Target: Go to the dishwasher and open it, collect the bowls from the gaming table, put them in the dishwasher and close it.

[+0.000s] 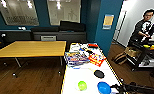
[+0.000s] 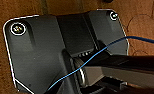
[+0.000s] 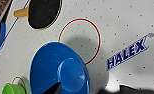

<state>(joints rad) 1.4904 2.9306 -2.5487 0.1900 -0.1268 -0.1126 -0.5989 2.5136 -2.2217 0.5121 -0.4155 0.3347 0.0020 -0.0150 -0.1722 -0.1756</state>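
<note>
collecting the bowls is judged underway: the blue bowl (image 3: 59,70) (beside the green bowl (image 1: 82,85)) is approached by the right gripper (image 1: 118,87); jaw state cannot be told.

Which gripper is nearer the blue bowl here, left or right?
Right. The right gripper sits at the blue bowl on the white gaming table, close beside its rim. The left wrist view looks down on wooden floor, away from the table.

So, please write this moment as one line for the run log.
stage: at gaming table | blue bowl and green bowl: on table, apart | right pincer: beside blue bowl, not holding | paddle: behind bowls
</note>
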